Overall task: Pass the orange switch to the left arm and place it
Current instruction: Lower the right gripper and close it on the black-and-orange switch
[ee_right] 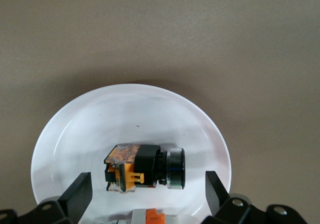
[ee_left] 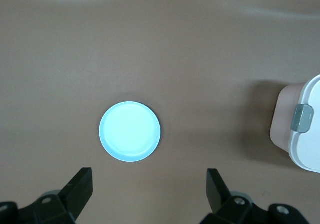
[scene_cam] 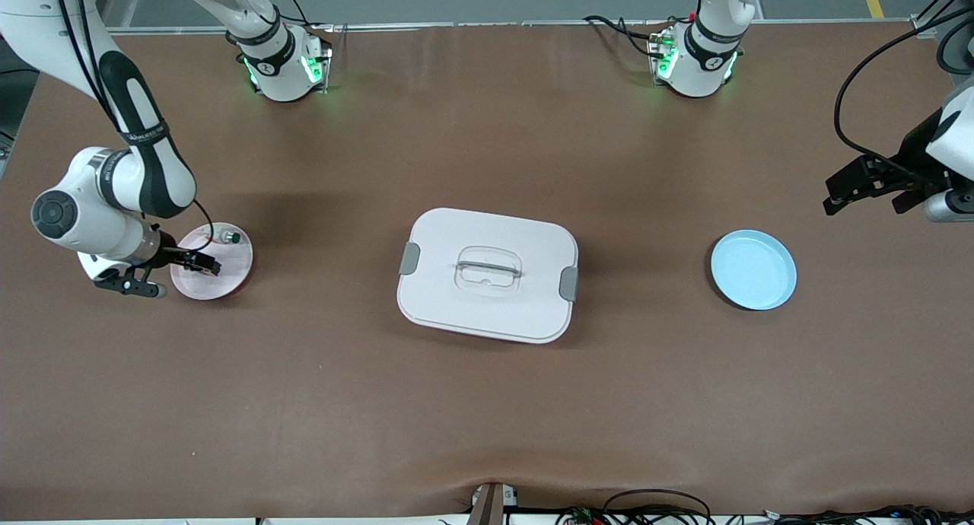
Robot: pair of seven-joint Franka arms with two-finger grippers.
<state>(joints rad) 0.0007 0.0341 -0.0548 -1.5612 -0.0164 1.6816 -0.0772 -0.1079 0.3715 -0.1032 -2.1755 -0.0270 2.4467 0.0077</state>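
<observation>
A brown bench (scene_cam: 487, 403) is seen from above, with two white robot arms based along its upper edge.

The right arm reaches down at its own end of the bench. Its right gripper (scene_cam: 199, 264) hangs low over a pale pink plate (scene_cam: 228, 278), jaws spread wide with nothing between them. In the right wrist view the right gripper (ee_right: 145, 196) has its two black fingers (ee_right: 75, 196) on either side of the orange switch (ee_right: 145, 167). The switch lies on its side in the plate (ee_right: 75, 134), a black barrel with orange parts at one end, touching neither finger. A second small piece, silver-white with a green tip (scene_cam: 229, 237), sits on the same plate, farther from the front camera.

A large white box (scene_cam: 487, 275) with a lid, grey side latches and a clear handle sits mid-bench, well apart from both plates.

Toward the left arm's end lies a light blue plate (scene_cam: 753, 269). The left gripper (scene_cam: 864, 186) hangs in the air above the bench near that plate, jaws wide and holding nothing. The left wrist view looks down between its open fingers (ee_left: 77, 191) at the blue plate (ee_left: 130, 132), with a corner of the box (ee_left: 300, 129) at the picture's edge.
</observation>
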